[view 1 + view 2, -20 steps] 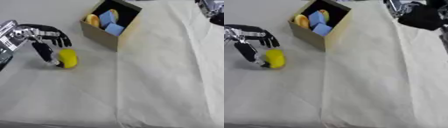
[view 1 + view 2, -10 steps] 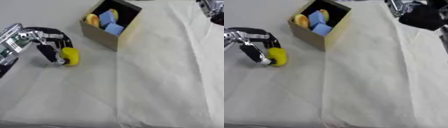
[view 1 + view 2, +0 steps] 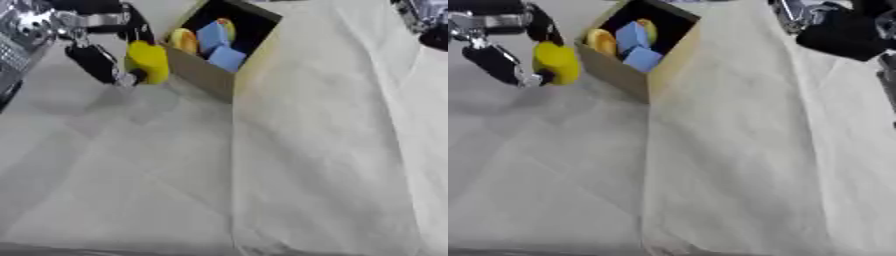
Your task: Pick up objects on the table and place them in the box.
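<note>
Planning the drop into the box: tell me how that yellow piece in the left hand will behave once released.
The yellow piece looks rounded, so it may roll on landing. It seems rigid, keeping shape in the left hand. The box already holds blocks, so it could bounce off.

left hand (image 3: pixel 105 47) raised at upper left with fingers curled, right hand (image 3: pixel 842 30) at upper right.

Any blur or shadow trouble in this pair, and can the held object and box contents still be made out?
Left eye view: soft all over, the left hand smeared, yet the yellow object it pinches reads clearly; a faint shadow lies on the cloth below it. Right eye view: equally soft; the box interior is dark, blue and yellow pieces still distinguishable; the right hand is a dark blur top right.
</note>
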You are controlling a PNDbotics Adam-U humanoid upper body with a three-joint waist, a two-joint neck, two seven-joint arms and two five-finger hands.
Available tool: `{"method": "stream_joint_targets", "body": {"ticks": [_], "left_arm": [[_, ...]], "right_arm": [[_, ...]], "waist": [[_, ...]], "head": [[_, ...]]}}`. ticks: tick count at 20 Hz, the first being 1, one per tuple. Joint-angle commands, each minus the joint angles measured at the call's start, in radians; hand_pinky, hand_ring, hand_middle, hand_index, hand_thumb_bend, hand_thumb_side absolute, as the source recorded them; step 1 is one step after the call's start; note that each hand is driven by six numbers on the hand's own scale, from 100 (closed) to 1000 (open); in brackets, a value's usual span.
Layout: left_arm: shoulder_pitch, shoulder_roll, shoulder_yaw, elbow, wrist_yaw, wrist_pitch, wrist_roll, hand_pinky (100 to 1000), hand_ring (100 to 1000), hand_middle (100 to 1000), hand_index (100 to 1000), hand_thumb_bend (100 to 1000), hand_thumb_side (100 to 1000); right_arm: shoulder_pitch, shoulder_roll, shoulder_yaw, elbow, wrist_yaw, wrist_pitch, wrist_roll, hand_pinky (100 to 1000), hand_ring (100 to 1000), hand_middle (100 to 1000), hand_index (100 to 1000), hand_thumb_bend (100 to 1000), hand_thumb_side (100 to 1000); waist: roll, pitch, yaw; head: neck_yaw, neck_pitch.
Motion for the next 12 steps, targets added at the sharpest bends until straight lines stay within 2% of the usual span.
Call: {"method": "stream_joint_targets", "body": {"ticks": [1,2,3,4,6,12], "left_arm": [[-0.084,-0.097,0.057,0.073,-0.087,-0.011,0.042,770,701,651,735,274,140],[-0.108,-0.135,0.07,0.122,-0.115,-0.022,0.057,770,701,651,735,274,140],[-0.129,-0.173,0.085,0.173,-0.139,-0.035,0.074,768,699,651,735,240,192],[-0.148,-0.213,0.103,0.228,-0.163,-0.048,0.094,767,698,652,736,270,161],[-0.175,-0.275,0.137,0.331,-0.213,-0.075,0.134,768,700,655,739,276,166],[-0.204,-0.385,0.225,0.569,-0.387,-0.125,0.242,777,717,679,753,347,205]], "right_arm": [[-0.013,-0.013,-0.008,-0.015,-0.009,-0.004,0.003,920,801,643,747,100,502],[-0.015,-0.012,-0.007,-0.015,-0.01,-0.005,0.005,920,801,643,747,100,502],[-0.016,-0.011,-0.005,-0.015,-0.011,-0.005,0.007,921,801,643,747,100,503],[-0.02,-0.009,-0.004,-0.015,-0.013,-0.006,0.009,921,801,643,747,100,503],[-0.026,-0.005,-0.002,-0.015,-0.016,-0.007,0.013,921,801,644,747,100,504],[-0.04,0.006,0.002,-0.015,-0.024,-0.009,0.024,922,800,643,746,100,508]], "waist": [[0.002,-0.026,-0.007],[0.003,-0.026,-0.011],[0.004,-0.026,-0.016],[0.005,-0.024,-0.022],[0.008,-0.02,-0.031],[0.012,-0.011,-0.05]], "head": [[0.006,-0.004],[0.009,-0.005],[0.013,-0.005],[0.017,-0.007],[0.024,-0.01],[0.037,-0.021]]}}
